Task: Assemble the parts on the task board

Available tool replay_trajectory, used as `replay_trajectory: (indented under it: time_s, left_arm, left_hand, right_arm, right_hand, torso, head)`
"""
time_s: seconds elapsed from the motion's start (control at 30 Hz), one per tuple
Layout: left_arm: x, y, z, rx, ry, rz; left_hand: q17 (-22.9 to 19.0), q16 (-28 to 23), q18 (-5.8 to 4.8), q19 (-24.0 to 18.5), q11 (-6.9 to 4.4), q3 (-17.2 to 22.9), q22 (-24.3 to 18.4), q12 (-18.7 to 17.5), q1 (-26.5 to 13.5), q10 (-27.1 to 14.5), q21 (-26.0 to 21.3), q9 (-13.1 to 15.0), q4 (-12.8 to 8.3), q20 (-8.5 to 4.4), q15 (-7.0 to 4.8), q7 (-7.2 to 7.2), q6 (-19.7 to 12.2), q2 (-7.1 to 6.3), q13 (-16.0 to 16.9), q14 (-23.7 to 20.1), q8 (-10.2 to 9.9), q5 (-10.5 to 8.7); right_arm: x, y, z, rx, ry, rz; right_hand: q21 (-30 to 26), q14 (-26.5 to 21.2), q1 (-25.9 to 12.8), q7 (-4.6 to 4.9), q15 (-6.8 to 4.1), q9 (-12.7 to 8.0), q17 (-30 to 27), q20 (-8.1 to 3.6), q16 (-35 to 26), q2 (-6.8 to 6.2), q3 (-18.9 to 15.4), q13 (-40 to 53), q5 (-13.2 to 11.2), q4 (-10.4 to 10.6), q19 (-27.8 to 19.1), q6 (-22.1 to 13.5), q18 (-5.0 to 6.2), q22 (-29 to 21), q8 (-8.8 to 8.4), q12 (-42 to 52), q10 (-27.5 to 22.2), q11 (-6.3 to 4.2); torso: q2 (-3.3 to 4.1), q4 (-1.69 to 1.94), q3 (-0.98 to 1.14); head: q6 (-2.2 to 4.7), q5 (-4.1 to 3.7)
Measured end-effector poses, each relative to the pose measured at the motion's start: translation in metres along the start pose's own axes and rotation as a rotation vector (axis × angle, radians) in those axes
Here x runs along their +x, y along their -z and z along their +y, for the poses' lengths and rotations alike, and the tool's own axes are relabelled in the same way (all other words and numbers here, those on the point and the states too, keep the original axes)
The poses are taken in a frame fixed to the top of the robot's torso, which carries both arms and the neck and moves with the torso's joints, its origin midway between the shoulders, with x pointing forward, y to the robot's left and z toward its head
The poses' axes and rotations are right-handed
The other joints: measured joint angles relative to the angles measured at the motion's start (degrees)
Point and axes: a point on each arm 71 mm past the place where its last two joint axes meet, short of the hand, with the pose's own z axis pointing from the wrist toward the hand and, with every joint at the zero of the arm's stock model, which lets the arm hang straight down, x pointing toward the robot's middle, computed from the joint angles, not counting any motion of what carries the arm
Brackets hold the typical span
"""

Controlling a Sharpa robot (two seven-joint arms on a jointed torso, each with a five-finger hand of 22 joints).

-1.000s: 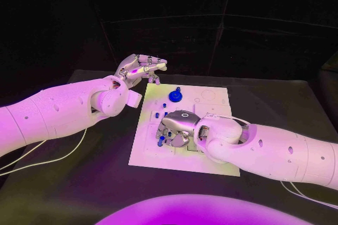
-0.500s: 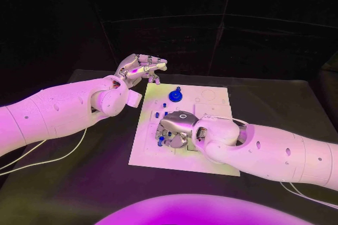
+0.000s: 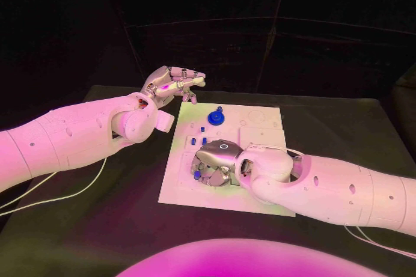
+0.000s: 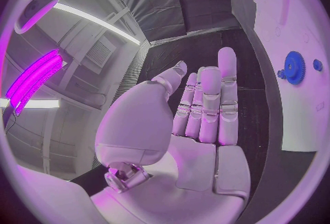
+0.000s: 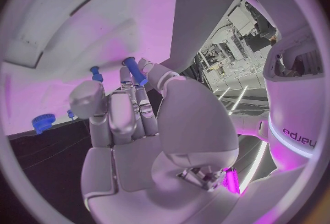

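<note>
The white rectangular task board (image 3: 260, 130) lies flat in the middle of the black table (image 3: 347, 127), long side running away from the robot. Its surface carries shallow recesses and faint round outlines near the far right corner. A blue toothed gear with a raised hub (image 3: 216, 116) stands on the far part of the board; the left wrist view shows the same gear (image 4: 294, 67) with a smaller blue round piece (image 4: 317, 64) just beside it. Several short blue pegs (image 3: 198, 136) stand upright on the left half of the board, between the gear and the right hand. The right hand (image 3: 216, 160) rests palm-down over the board's middle, fingers curled toward the surface; in the right wrist view a blue peg with a flanged head (image 5: 134, 70) sits pinched between its fingertips (image 5: 148, 67), with a second blue peg (image 5: 96, 74) standing close by on the board. Parts beneath the palm are hidden in the head view. The left hand (image 3: 174, 82) hovers off the board's far left corner, above the table, holding nothing; its fingers (image 4: 209, 97) lie close together and fairly straight in the left wrist view. Partial lettering, upside down, is visible on the robot's white body casing (image 5: 296, 136); it cannot be read in full.
</note>
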Motion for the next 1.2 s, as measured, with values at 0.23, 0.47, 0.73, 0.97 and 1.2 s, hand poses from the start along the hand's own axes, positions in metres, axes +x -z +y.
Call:
replay_trajectory:
  time_s: [0.23,0.47,0.73,0.97,1.2]
  left_arm:
    - [0.000,0.000,0.000,-0.001,0.000,0.000]
    - [0.000,0.000,0.000,-0.002,0.000,0.000]
    - [-0.001,0.001,0.000,-0.003,0.000,0.000]
    - [-0.002,0.001,0.000,-0.005,-0.001,-0.001]
    - [-0.004,0.002,0.001,-0.009,-0.002,-0.004]
  left_hand:
    - [-0.02,0.00,0.00,0.00,0.00,0.00,-0.02,0.00,0.00,-0.01,0.00,0.00,0.00,0.00,-0.07,0.00,0.00,0.00,0.00,-0.07,-0.01,0.00]
    - [-0.02,0.00,0.00,0.00,0.00,0.00,-0.01,0.00,0.00,0.00,0.00,0.00,0.00,0.00,-0.07,0.00,0.00,0.00,0.00,-0.07,-0.01,0.00]
    - [-0.01,0.00,0.00,0.00,0.00,0.00,-0.01,0.00,0.00,0.00,0.00,0.00,0.00,0.00,-0.07,0.00,0.00,0.00,-0.01,-0.07,-0.02,0.00]
    - [-0.01,0.00,0.00,0.00,0.00,0.00,0.00,0.00,0.00,0.00,0.00,0.00,0.00,0.00,-0.07,0.00,0.00,0.00,-0.01,-0.07,-0.02,0.00]
    - [-0.01,0.00,0.00,0.00,0.00,0.00,0.00,-0.01,0.00,0.00,0.00,0.00,0.00,0.00,-0.06,0.00,0.00,0.00,-0.01,-0.07,-0.02,0.00]
  right_arm:
    - [0.000,0.000,0.000,-0.004,-0.008,-0.008]
    - [-0.003,0.003,-0.004,0.005,-0.014,-0.042]
    - [-0.008,0.018,-0.011,0.012,-0.028,-0.113]
    - [-0.016,0.048,-0.019,0.025,-0.050,-0.170]
    - [-0.038,0.090,-0.040,0.095,-0.137,-0.238]
  right_hand:
    - [-0.62,0.10,-0.30,0.25,0.52,0.00,-0.58,0.31,-0.12,-0.30,-1.52,0.00,0.00,0.23,-0.31,-3.37,0.00,-0.73,0.00,-1.02,-3.77,0.46]
    - [-1.39,-0.10,-0.30,0.47,0.72,0.01,-1.83,0.67,-0.72,-0.30,-3.81,0.00,0.00,0.15,-0.67,-5.76,0.00,-2.24,0.00,-1.01,-7.51,0.92]
    - [-3.00,-0.30,-0.27,0.34,0.92,0.01,-2.97,0.92,-1.38,-0.28,-7.08,0.10,0.36,0.25,-1.33,-8.05,0.01,-4.79,0.00,-0.29,-10.15,0.94]
    - [-3.06,-0.30,0.82,0.58,0.92,0.29,-3.22,0.92,-1.38,0.17,-9.53,0.39,1.40,0.49,-1.32,-7.88,0.01,-5.14,0.00,1.83,-10.03,0.72]
    - [-1.32,0.00,0.19,0.34,0.32,0.82,1.26,0.27,0.70,1.19,-11.01,2.58,2.82,1.84,0.38,-3.38,-0.01,-1.48,1.63,8.87,1.33,-0.56]
  torso:
    - [-0.01,0.00,0.00]
    - [-0.01,0.00,0.01]
    - [-0.04,-0.04,0.04]
    - [-0.09,-0.08,0.06]
    - [-0.09,-0.10,0.07]
  head:
    - [0.04,-0.01]
    - [-0.01,-0.04]
    - [0.04,-0.18]
    - [0.33,-0.54]
    - [0.68,-2.00]
